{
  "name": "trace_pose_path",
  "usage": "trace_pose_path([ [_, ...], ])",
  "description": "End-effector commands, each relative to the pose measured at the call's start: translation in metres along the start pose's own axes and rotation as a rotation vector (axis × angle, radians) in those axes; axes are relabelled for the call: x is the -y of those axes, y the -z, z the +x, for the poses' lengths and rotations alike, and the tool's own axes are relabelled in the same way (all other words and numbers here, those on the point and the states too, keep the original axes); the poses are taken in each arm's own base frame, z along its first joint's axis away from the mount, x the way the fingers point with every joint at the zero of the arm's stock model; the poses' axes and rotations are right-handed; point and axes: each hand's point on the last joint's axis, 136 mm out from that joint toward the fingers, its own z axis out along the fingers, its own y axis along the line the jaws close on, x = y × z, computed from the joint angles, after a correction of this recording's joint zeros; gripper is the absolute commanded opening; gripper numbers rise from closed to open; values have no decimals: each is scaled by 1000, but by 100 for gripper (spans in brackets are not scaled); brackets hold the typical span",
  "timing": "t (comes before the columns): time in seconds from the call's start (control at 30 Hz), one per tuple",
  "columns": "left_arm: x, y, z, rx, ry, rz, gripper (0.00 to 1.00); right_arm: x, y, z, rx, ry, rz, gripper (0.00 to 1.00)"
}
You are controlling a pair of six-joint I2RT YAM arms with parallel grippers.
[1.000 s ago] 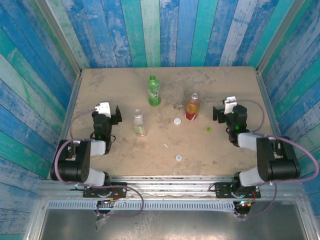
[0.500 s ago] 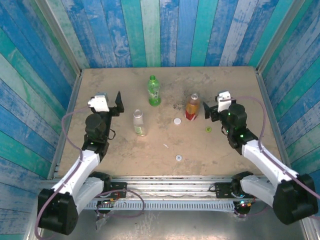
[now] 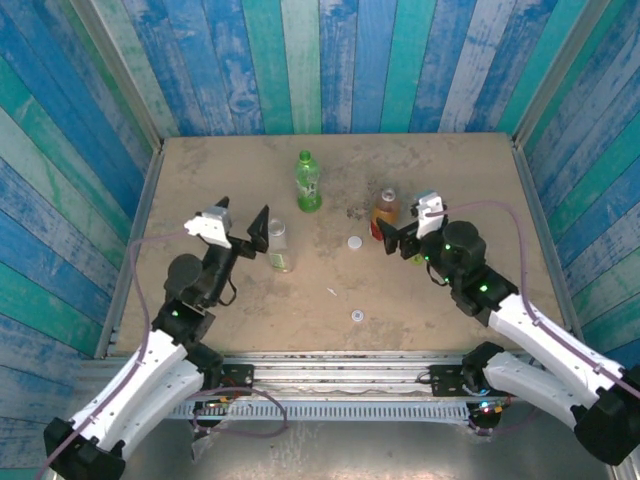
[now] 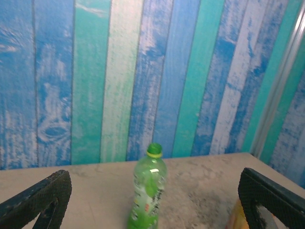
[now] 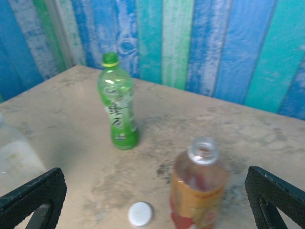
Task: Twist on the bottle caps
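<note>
Jaws wide apart and empty on the left pincer (image 3: 243,215), hanging just beside the clear bottle (image 3: 279,245). Same wide spread, nothing held, on the right pincer (image 5: 155,198), close to the amber bottle (image 5: 198,191). Standing upright on the counter (image 3: 200,170), long axes vertical and necks up: all three, with the green bottle (image 3: 308,182) farthest back. From the right wrist, a look at the amber bottle's open mouth, plus a white cap (image 5: 141,213) lying flat beside it. From above, a second white cap (image 3: 356,316) nearer the arms.

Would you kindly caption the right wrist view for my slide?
Uncapped amber bottle, white cap beside it, green bottle standing farther back.
</note>
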Motion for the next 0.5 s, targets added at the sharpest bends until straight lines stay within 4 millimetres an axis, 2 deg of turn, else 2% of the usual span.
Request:
trace_pose_path([
  [0.0, -1, 6, 25, -47, 3, -35, 94, -33, -10, -13, 27, -21, -96, 100],
  [0.17, 2, 7, 59, -70, 12, -22, 94, -61, -22, 1, -5, 36, -142, 100],
  [0.47, 3, 0, 108, -140, -22, -30, 94, -76, -31, 32, -81, 59, -165, 100],
])
